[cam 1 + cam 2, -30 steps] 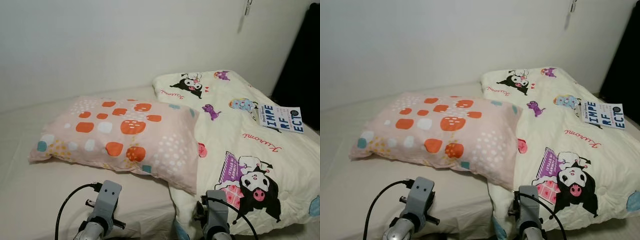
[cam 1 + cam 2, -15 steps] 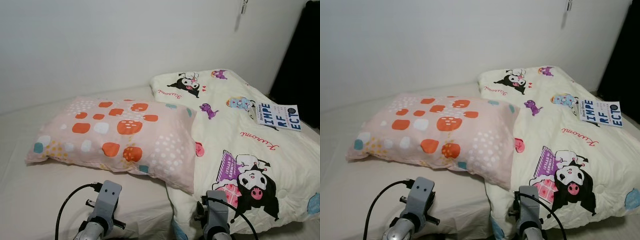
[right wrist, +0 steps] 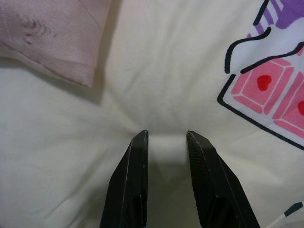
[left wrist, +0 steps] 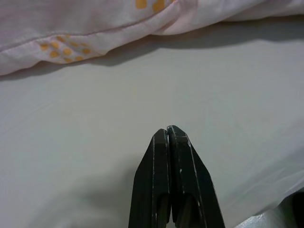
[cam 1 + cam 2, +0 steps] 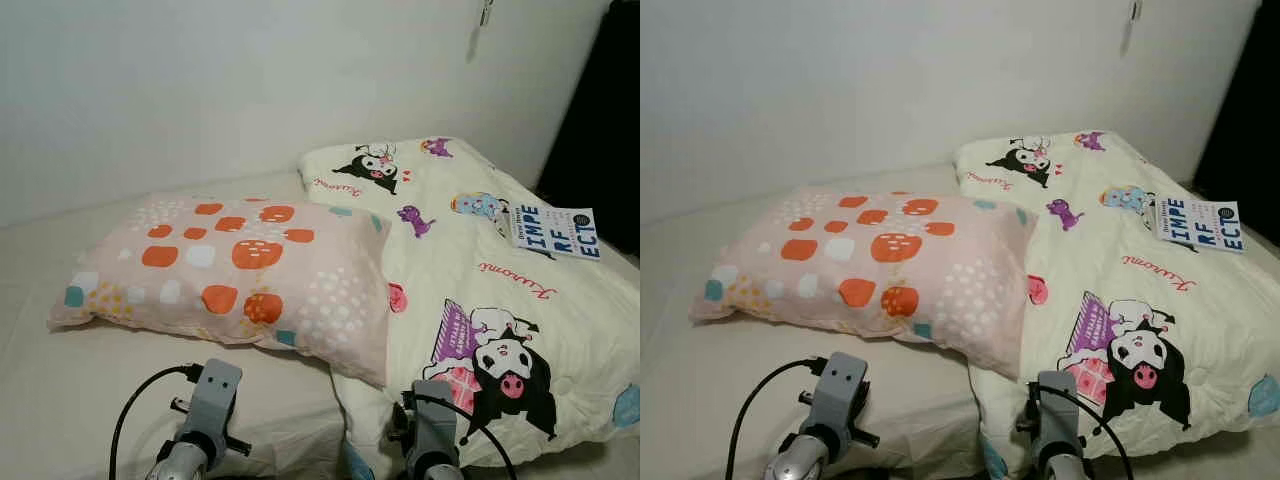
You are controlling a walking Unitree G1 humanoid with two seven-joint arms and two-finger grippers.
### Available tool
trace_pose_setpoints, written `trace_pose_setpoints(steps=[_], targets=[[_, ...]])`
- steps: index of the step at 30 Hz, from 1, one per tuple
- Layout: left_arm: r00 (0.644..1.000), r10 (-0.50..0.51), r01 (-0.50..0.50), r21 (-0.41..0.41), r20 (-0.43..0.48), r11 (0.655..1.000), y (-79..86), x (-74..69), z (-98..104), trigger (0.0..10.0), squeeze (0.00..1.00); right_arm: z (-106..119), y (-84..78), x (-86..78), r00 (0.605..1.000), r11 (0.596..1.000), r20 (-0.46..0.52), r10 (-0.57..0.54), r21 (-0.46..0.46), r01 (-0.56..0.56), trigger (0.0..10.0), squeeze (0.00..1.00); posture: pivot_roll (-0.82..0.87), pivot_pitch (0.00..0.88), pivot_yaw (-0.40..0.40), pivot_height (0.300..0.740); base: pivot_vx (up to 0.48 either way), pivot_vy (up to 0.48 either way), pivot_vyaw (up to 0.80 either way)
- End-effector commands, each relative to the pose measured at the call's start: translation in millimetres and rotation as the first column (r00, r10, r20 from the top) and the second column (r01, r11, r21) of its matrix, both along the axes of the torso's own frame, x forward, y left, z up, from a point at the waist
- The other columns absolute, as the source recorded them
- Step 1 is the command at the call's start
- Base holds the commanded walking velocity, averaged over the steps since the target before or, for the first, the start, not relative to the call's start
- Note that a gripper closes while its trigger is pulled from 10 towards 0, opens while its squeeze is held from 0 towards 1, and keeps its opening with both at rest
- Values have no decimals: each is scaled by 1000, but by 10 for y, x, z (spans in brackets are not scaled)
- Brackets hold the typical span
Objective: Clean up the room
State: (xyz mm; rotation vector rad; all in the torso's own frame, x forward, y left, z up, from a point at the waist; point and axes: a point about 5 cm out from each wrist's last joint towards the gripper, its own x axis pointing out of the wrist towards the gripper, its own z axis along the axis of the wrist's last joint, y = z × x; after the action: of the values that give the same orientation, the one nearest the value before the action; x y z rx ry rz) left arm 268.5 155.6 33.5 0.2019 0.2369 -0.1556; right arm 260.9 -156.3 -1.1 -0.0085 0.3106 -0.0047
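The pink pillow [image 5: 232, 272] with orange patches lies across the bed [image 5: 60, 400], its right end overlapping the cream cartoon-print duvet [image 5: 490, 290], and a book [image 5: 553, 230] rests on the duvet near its far right side. The right pincer [image 3: 166, 137] hangs low over the near edge of the duvet with its fingers [image 3: 134, 156] parted by a narrow gap, cloth bulging between them though they do not look clamped on it; the left pincer [image 4: 167, 133] is pressed fully together, holding nothing, over the bare sheet just short of the pillow's hem. The main risk, as I judge it, is the overlap: if the right pincer nips the duvet here and pulls, the pillow corner sitting on the duvet would be dragged or tipped along with it, and the book could slide off the far slope onto the floor. A thin pinch on puffy fabric may also slip out, leaving the duvet bunched rather than straight. The left pincer would need to part its fingers before it can take the pillow, and pushing in as it stands would merely shove the pillow away and wrinkle the sheet
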Motion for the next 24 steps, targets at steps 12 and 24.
trace_pose_setpoints(steps=[12, 24], targets=[[1000, 14, -14, 9, -15, 1000, 55, -37, -27, 10000, 0, -15, 3, -16, 1000, 1000, -13, -3, 11, 3, 10000, 0, 51, 150, 17, 573, 0, 36, 0], [1000, 10, -10, 8, -17, 1000, 51, -39, -32, 10000, 0, -21, 3, -17, 1000, 1000, -15, 2, 6, -2, 10000, 0, 51, 144, 15, 573, 0, 0, 0]])
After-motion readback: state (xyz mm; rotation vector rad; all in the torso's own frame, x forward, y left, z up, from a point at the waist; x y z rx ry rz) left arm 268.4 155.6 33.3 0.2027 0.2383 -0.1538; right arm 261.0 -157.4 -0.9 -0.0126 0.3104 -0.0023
